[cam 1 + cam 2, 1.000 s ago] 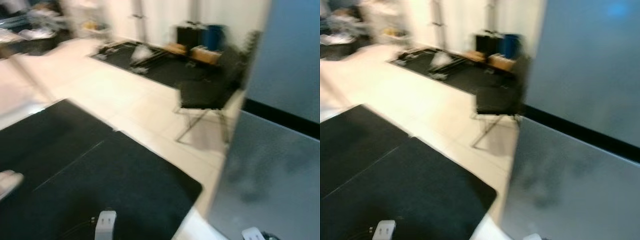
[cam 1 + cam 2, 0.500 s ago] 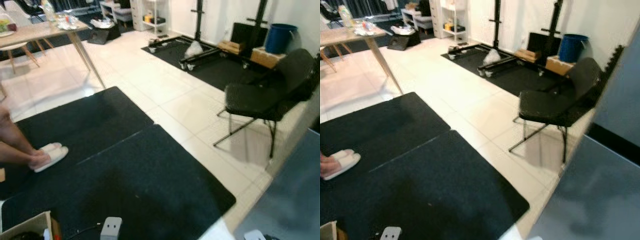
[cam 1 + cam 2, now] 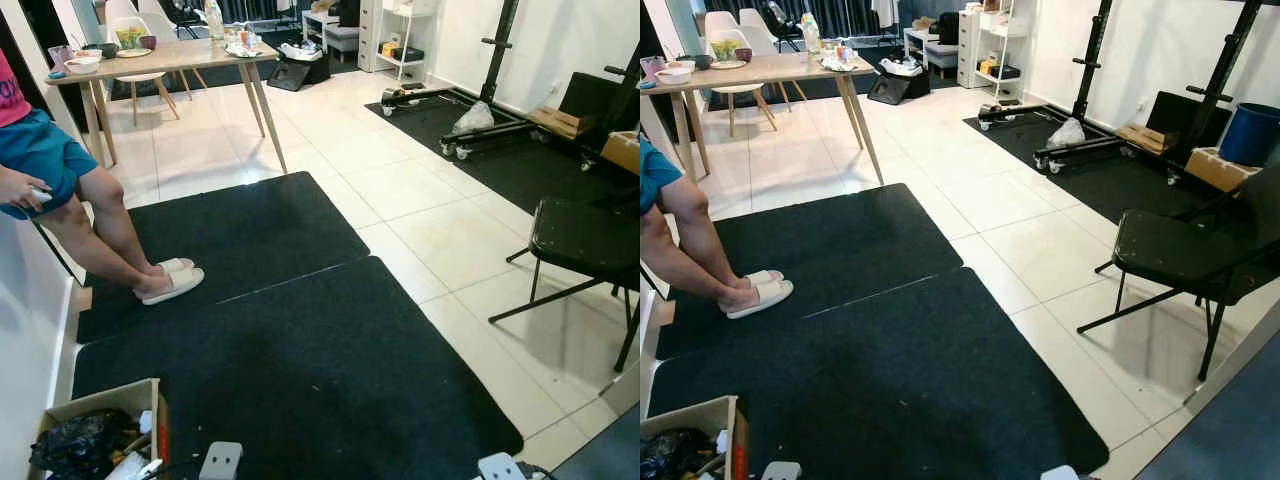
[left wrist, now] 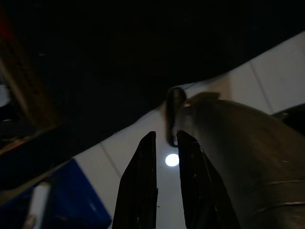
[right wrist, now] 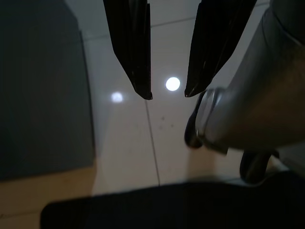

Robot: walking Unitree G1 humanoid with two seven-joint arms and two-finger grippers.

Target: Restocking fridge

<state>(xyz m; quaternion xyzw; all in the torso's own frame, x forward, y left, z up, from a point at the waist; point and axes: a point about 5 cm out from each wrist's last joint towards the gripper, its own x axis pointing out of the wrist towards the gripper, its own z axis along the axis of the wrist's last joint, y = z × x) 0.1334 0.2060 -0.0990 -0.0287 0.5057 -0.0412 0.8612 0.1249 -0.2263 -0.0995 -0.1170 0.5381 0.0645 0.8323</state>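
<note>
A: What's the head cam giving you?

B: I see two black mats (image 3: 300,360) on white tile. A cardboard box (image 3: 100,430) of stuff sits at the near left corner. A person (image 3: 60,190) in slippers stands at the left, and a wooden table (image 3: 170,60) with dishes is behind them.

A: Fridge?

B: Grey panel (image 3: 1230,420) at the lower right edge. Probably the fridge, but too little of it is in frame for me to be sure. A black chair (image 3: 1180,260) sits just beside it.

A: Hands?

B: Left hand (image 4: 165,143) hangs over the tile, fingers almost together, holding nothing. Right hand (image 5: 167,93) also hangs over the tile, fingers spread apart, empty.
</note>
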